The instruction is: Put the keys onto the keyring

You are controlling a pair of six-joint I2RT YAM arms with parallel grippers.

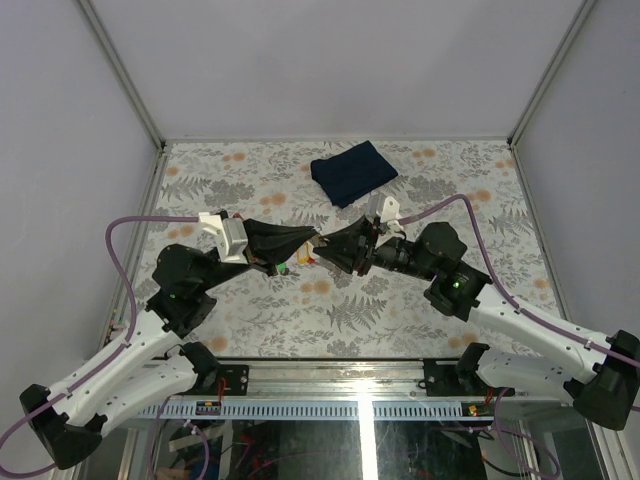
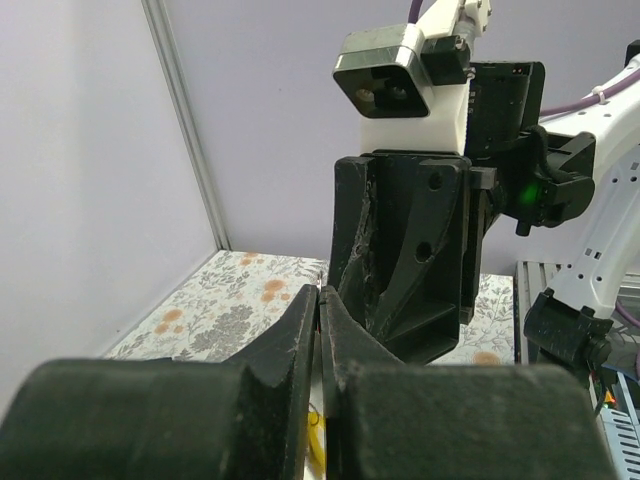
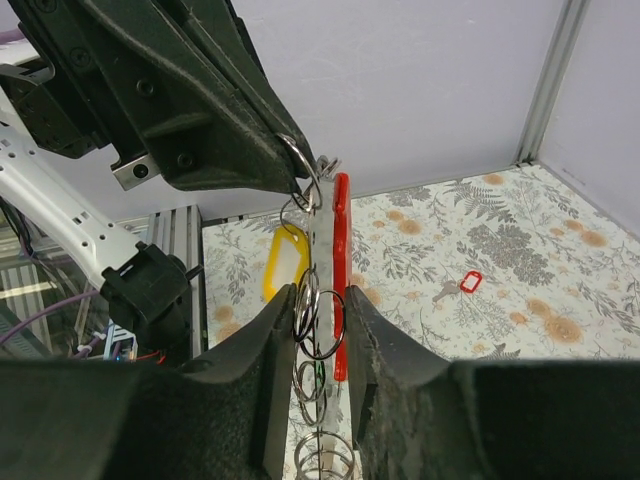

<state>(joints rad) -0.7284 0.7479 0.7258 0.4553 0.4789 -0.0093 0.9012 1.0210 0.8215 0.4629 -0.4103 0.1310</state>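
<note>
The left end effector point(image 2: 318, 296) reaches in from the left and is fully closed, its two fingers pressed flat together. In the right wrist view its tips pinch a small metal ring at the top of the keyring point(image 3: 322, 232), so the whole bunch hangs in the air above the table point(image 1: 420, 300), about midway across it. Below that ring hang a pale grey strip, a red tag point(image 3: 341, 270) turned edge-on, and a chain of thin wire rings point(image 3: 303, 302). A yellow key head point(image 3: 283, 262) with a pale window hangs just behind them on the left. In the top view a green speck point(image 1: 284, 267) shows just below the left fingers, too small to make out.

The right end effector point(image 3: 318, 300) meets the left one nearly tip to tip. Its fingers stand a narrow way apart with the wire rings and the red tag between them. The tag lies close against one finger, but I cannot tell whether they actually clamp anything.

A folded dark blue cloth point(image 1: 352, 172) lies farther back on the table, well apart from the bunch. A small red-headed key point(image 3: 468, 283) lies flat on the table off to the right in the right wrist view
</note>
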